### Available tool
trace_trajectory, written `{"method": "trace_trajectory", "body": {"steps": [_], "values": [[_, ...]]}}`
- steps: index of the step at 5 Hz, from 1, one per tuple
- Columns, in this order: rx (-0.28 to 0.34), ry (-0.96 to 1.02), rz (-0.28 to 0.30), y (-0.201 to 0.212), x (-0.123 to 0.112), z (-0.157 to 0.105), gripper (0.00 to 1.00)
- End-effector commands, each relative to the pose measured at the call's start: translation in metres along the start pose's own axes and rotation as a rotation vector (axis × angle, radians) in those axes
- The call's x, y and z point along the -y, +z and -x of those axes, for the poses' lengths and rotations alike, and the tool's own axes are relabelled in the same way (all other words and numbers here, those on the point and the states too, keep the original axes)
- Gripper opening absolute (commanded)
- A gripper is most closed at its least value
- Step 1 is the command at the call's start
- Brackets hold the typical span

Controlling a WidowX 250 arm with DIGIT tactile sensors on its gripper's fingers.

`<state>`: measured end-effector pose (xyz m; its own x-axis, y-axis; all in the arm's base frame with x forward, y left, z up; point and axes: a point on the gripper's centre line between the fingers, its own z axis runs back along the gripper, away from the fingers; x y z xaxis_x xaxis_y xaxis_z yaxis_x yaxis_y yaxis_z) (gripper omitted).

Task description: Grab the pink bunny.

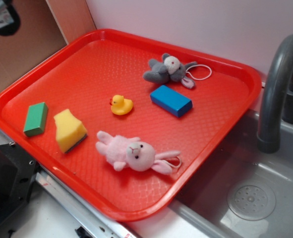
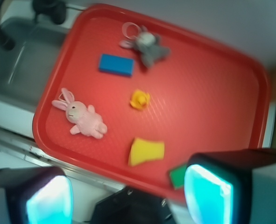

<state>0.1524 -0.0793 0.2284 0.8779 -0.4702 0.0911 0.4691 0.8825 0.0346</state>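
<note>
1. Clearly, the gripper (image 2: 128, 196) hangs high above the tray's near edge, its jaws wide apart and holding nothing.
2. Judging by this, the approach has barely begun; next it must travel over the pink bunny (image 2: 83, 117) and descend.
3. That fluffy plush bunny (image 1: 133, 153) lies on its back near the front rim of the glossy, textured red tray (image 1: 87, 54).
4. Nearby sit a yellow sponge (image 1: 69, 130) and a smooth rubber duck (image 1: 121, 104).

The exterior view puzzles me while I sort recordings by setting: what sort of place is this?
Probably a toy kitchen sink setup. A grey sink basin with a drain and a dark faucet sits beside a red tray holding toys like the pink bunny.
</note>
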Motion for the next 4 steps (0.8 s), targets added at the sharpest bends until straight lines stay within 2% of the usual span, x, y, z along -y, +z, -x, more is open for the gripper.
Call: {"method": "trace_trajectory", "body": {"steps": [1, 2, 3, 4], "values": [[-0.161, -0.539, -0.063, -0.051, 0.070, -0.021, 1.00], [-0.279, -0.774, -0.092, -0.096, 0.075, -0.016, 1.00], [-0.381, -0.734, -0.132, -0.127, 0.067, -0.013, 1.00], [-0.427, -0.724, -0.130, -0.142, 0.057, -0.008, 1.00]]}}
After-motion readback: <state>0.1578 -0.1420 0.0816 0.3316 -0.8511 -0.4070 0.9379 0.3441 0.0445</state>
